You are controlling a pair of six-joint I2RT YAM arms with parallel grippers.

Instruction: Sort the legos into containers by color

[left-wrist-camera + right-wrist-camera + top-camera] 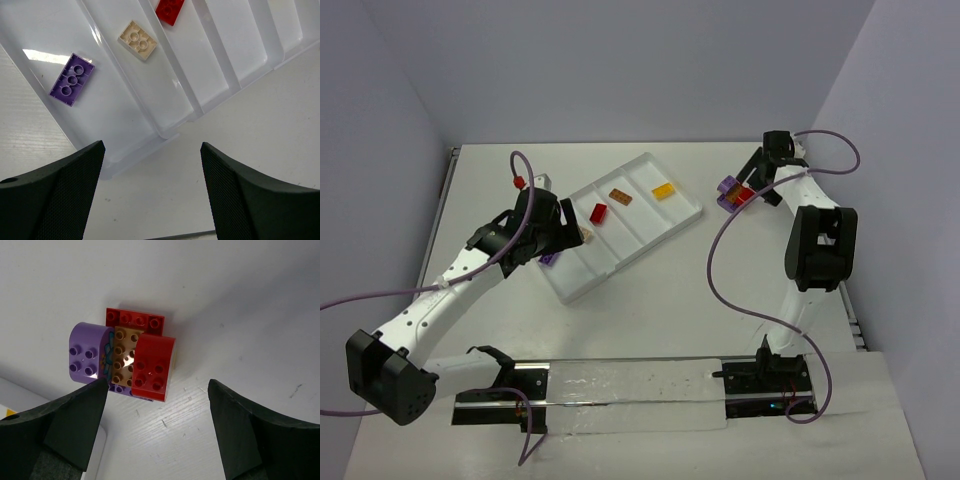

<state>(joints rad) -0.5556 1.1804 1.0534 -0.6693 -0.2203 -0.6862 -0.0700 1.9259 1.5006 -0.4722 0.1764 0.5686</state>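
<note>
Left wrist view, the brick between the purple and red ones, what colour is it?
The brick is tan, pale cream; clearest in the left wrist view.

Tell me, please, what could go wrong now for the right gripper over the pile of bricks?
1. The red, purple and brown-orange plastic bricks lie packed as one cluster ahead of the fingertips of the open right gripper; closing on it may lift several colours together.
2. The white plastic tray has a corner close beside that cluster; a finger could nudge it.
</note>
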